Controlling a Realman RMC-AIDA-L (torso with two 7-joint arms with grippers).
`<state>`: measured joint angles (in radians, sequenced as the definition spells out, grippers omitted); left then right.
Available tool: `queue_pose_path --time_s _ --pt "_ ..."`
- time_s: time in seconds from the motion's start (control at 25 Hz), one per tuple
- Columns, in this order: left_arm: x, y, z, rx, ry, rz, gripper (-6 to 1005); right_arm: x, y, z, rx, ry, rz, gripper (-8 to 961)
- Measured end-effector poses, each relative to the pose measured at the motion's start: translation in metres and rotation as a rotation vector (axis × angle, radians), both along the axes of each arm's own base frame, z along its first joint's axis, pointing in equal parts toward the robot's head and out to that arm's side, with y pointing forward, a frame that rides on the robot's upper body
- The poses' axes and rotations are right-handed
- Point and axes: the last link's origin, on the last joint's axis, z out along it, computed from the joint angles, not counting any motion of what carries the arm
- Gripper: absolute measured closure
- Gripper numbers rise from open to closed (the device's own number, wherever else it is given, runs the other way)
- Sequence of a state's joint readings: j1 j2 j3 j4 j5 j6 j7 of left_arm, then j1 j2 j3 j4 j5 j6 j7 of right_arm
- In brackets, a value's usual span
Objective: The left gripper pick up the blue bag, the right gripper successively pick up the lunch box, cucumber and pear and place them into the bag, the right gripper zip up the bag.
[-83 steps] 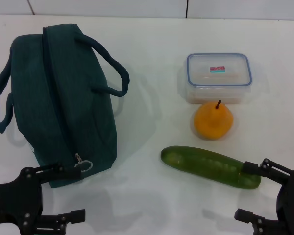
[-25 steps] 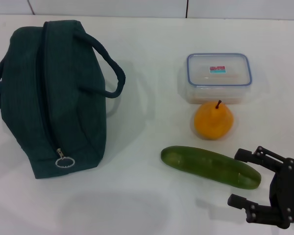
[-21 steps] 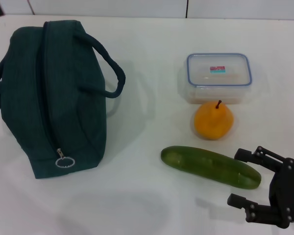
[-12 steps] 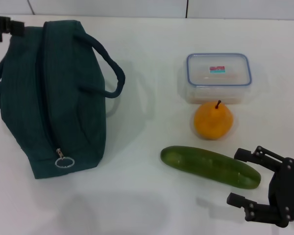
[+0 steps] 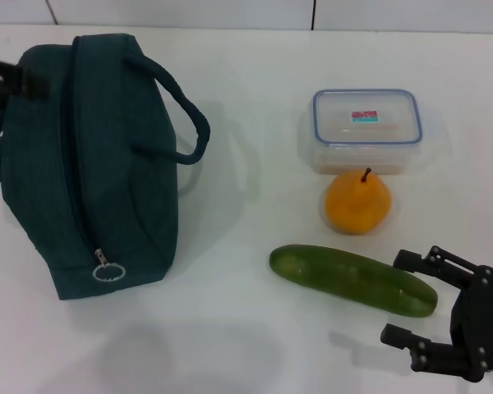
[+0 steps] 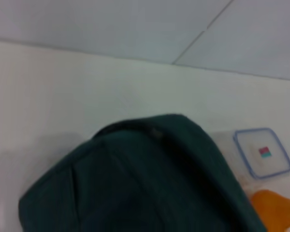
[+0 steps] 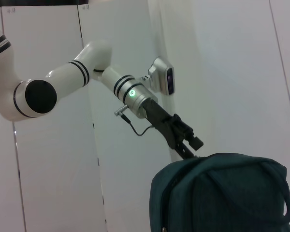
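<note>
Left gripper (image 5: 12, 80) now reaches farther over the blue bag (image 5: 90, 164); it is open. Right gripper (image 5: 404, 300) waits spread, empty, beside the cucumber (image 5: 352, 280).

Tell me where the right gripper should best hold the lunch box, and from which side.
Probably across the short sides of the lunch box, coming from above. It lies flat with its lid up, and the pear sits close against its near side, so a low approach looks blocked. The right gripper waits open beside the cucumber.

No legible text; unreadable sticker (image 5: 364, 116) on lunch box (image 5: 366, 131).
</note>
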<state>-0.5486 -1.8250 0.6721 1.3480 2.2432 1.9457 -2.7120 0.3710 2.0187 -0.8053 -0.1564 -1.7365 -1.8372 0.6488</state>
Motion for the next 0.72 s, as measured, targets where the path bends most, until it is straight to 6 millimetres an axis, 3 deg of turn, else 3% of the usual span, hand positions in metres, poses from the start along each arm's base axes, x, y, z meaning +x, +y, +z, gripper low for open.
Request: queue_pose_path --time_s 0.64,0.72 --pt "-0.013 0.008 -0.022 -0.074 -0.036 0.023 193 0.001 0.002 -0.001 0.002 -0.011 -0.004 94" --pt "-0.014 0.009 -0.023 -0.079 -0.040 0.018 239 0.001 0.002 -0.001 0.002 -0.011 -0.004 94"
